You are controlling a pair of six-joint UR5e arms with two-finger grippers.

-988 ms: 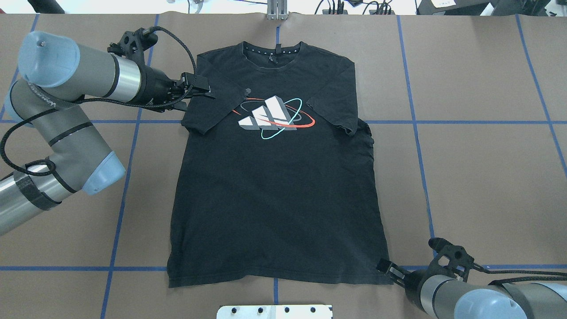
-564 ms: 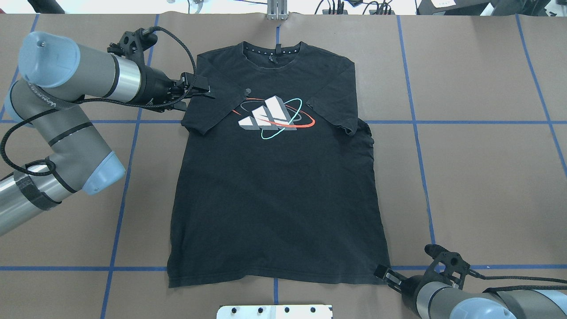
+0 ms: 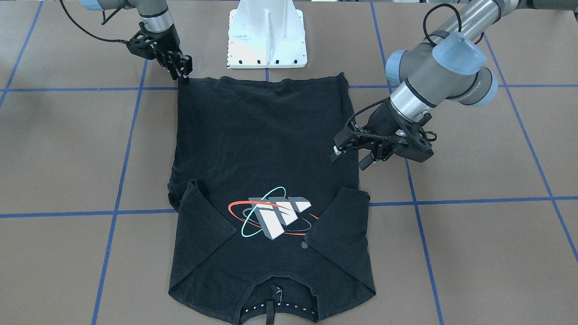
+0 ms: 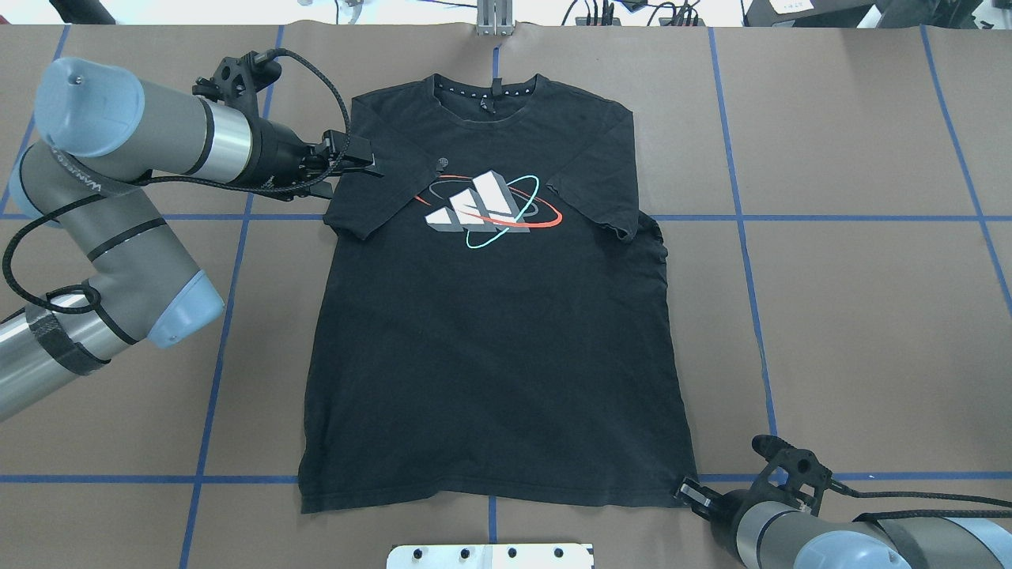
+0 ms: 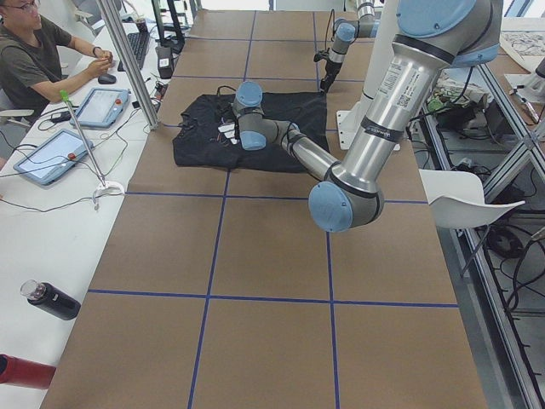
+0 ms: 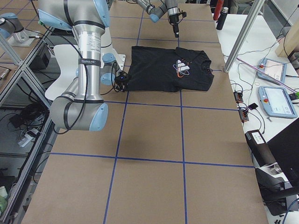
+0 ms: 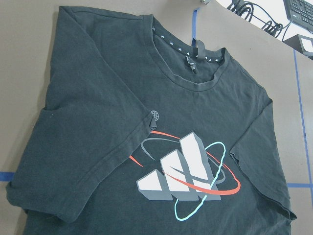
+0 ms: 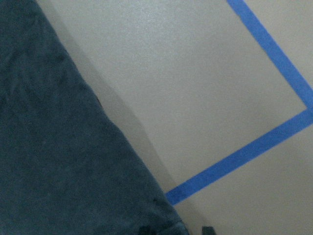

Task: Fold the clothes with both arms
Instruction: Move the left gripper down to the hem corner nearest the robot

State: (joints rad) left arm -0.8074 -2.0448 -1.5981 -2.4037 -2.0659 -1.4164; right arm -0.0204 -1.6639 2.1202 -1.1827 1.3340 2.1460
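Left arm (image 4: 158, 142) bent at the elbow, left gripper (image 3: 348, 158) with jaws spread, right gripper (image 3: 180, 71) angled downward

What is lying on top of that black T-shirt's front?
Only its own sleeves: one sleeve and the other sleeve lie folded inward on the T-shirt, flanking the print. The cloth beneath them is hidden.

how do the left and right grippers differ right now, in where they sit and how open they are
The left gripper is by the T-shirt's folded-in sleeve; the right gripper is at the hem corner on the opposite side. The left gripper's fingers are spread open; the right gripper is partly open. Both are black and sit at the shirt's edge.
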